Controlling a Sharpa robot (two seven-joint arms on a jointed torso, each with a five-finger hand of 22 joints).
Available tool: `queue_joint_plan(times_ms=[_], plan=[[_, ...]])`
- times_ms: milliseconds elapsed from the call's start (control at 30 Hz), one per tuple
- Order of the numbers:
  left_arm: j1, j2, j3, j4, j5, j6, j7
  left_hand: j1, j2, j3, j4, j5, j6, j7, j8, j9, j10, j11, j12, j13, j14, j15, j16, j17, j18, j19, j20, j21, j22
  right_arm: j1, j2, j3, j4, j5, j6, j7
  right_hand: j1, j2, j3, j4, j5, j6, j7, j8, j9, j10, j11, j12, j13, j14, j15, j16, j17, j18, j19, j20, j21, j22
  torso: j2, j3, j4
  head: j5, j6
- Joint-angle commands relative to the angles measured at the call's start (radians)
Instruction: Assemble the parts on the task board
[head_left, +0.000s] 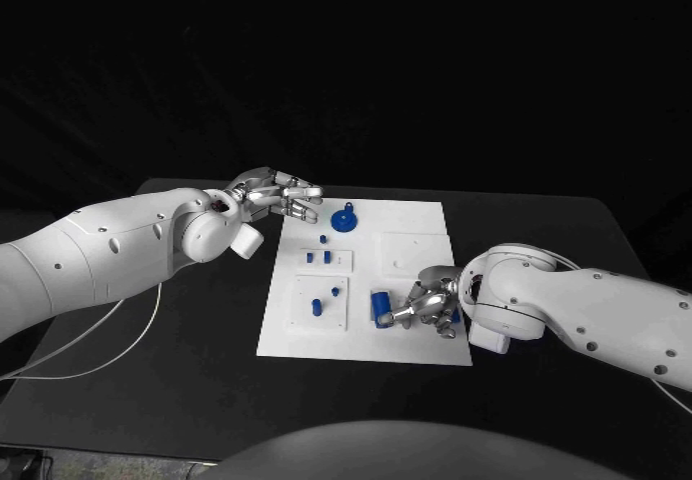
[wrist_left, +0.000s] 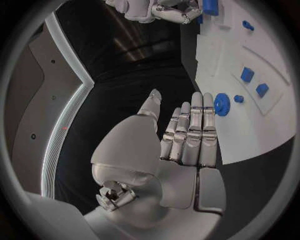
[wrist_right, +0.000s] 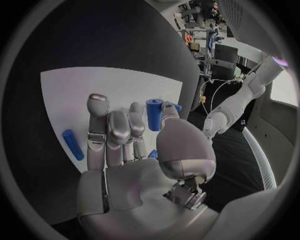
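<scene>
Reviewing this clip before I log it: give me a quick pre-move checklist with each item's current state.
1. Right hand holds a part: ok, a blue cylinder sits pinched at its fingertips.
2. Left hand free: ok, fingers straight, holding nothing.
3. Blue gear clear of the left hand: ok, it lies just beyond the fingertips.
4. Task board flat on the table: ok.
5. Target socket for the cylinder: cannot tell.
</scene>
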Motion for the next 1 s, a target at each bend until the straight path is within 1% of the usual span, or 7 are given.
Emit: queue_joint_plan(times_ms=[33,100,133,200,400,567,1000], plan=[[-0.001,0.001,0.000,0.001,0.000,0.015,0.004,-0.005,0.006,0.000,0.007,0.003,-0.005,-0.003,-0.001,0.000,-0.008,0.003,0.000,0.001,-0.003,0.001,-0.002,0.001,-0.008,-0.007,0.003,0.000,-0.001,-0.003,0.001,-0.002,-0.008,-0.014,-0.025,-0.015,-0.003,0.005,-0.015,0.003,0.015,0.008,0.000,0.002,0.018,0.005,0.000,0.000,0.002,-0.001,-0.006,0.000,-0.001,0.002,0.049,-0.008,0.005,-0.001,0.000,-0.0004,0.0004,0.000,0.001],[-0.001,0.001,0.000,0.001,0.000,0.016,0.003,-0.005,0.006,0.000,0.007,0.003,-0.005,-0.003,-0.001,0.000,-0.008,0.003,0.000,0.001,-0.003,0.001,-0.002,0.001,-0.008,-0.007,0.003,0.000,-0.001,-0.003,0.002,-0.001,-0.008,-0.015,-0.029,-0.014,-0.008,0.007,-0.027,0.008,0.036,0.009,-0.001,0.002,0.018,0.006,0.000,-0.001,0.002,-0.001,-0.006,0.000,-0.001,0.002,0.049,-0.008,0.005,-0.001,0.000,-0.0004,0.0000,0.000,0.001],[-0.001,0.001,0.000,0.001,0.000,0.017,0.002,-0.005,0.006,0.000,0.007,0.003,-0.005,-0.003,-0.001,0.000,-0.008,0.003,0.000,0.001,-0.003,0.001,-0.002,0.001,-0.008,-0.007,0.003,0.000,-0.001,-0.003,0.003,-0.001,-0.008,-0.017,-0.032,-0.013,-0.005,0.016,-0.048,0.012,0.047,0.009,-0.002,0.003,0.019,0.006,-0.001,0.000,0.002,-0.001,-0.007,0.001,-0.001,0.003,0.049,-0.008,0.006,-0.002,0.000,-0.0005,0.0001,0.000,0.002],[-0.001,0.001,0.000,0.001,0.000,0.018,0.001,-0.005,0.006,0.000,0.007,0.003,-0.005,-0.003,-0.001,0.000,-0.008,0.003,0.000,0.001,-0.003,0.001,-0.002,0.001,-0.008,-0.007,0.003,0.000,-0.001,-0.003,0.004,0.001,-0.008,-0.019,-0.037,-0.012,0.001,0.024,-0.075,0.015,0.046,0.008,0.000,0.002,0.019,0.005,0.000,-0.001,0.002,-0.001,-0.006,0.001,-0.002,0.003,0.049,-0.008,0.005,-0.002,0.000,-0.0003,0.0005,0.000,0.002],[-0.001,-0.001,0.000,0.002,0.000,0.021,-0.002,-0.005,0.006,-0.001,0.008,0.003,-0.006,-0.003,-0.001,0.000,-0.008,0.003,0.000,0.001,-0.004,0.001,-0.002,0.001,-0.008,-0.007,0.003,0.000,-0.001,-0.003,0.005,0.007,-0.011,-0.024,-0.048,-0.008,-0.006,0.030,-0.084,0.028,0.046,0.008,-0.001,0.002,0.018,0.005,0.000,-0.002,0.002,-0.001,-0.007,0.000,-0.003,0.003,0.050,-0.008,0.007,-0.002,0.000,0.0000,0.0002,0.001,0.001],[-0.001,-0.002,0.000,0.004,0.000,0.024,-0.005,-0.006,0.006,-0.001,0.010,0.002,-0.006,-0.003,-0.001,0.000,-0.009,0.003,0.000,0.001,-0.004,0.001,-0.002,0.001,-0.008,-0.007,0.003,0.000,-0.002,-0.003,0.007,0.011,-0.011,-0.025,-0.054,-0.004,0.000,0.029,-0.090,0.039,0.046,0.008,-0.001,0.002,0.019,0.005,0.000,-0.003,0.002,-0.001,-0.007,-0.001,-0.005,0.003,0.049,-0.008,0.008,-0.003,0.001,0.0006,-0.0004,0.001,0.002],[-0.001,0.000,-0.001,0.002,0.000,0.030,-0.008,-0.006,0.006,-0.001,0.010,0.002,-0.006,-0.003,-0.001,0.000,-0.009,0.003,0.000,0.001,-0.004,0.001,-0.002,0.001,-0.008,-0.007,0.003,0.000,-0.002,-0.003,0.012,0.015,-0.007,-0.014,-0.043,0.015,0.016,0.034,-0.087,0.029,0.066,0.010,-0.001,0.002,0.017,0.005,-0.001,-0.003,0.002,-0.001,-0.007,-0.002,-0.006,0.002,0.049,-0.008,0.009,-0.003,0.000,-0.0005,-0.0006,0.001,-0.003]])
